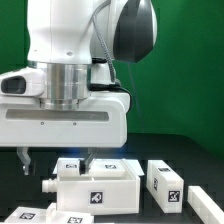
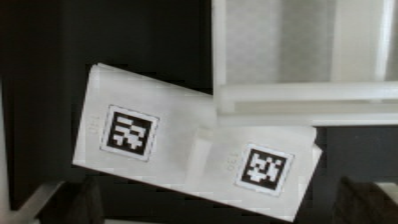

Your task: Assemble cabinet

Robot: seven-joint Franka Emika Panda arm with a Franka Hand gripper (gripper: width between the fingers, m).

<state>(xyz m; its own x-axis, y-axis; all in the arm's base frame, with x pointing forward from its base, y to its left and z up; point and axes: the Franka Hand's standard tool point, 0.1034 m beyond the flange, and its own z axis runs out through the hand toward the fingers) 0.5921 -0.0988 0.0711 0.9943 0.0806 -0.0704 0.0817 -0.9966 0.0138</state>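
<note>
The pincer (image 1: 55, 162) hangs released, fingers spread, just above a loose two-tagged piece beside the white cabinet body (image 1: 100, 185). The body sits on the dark table (image 1: 205, 165), with a loose tagged panel (image 1: 165, 186) just beside it toward the exterior view's right. It looks like light, stiff, smooth plastic, probably slippery. The wrist view seems to show this two-tagged piece (image 2: 187, 150) below the fingers. A squeeze across two parallel walls should hold best.
</note>
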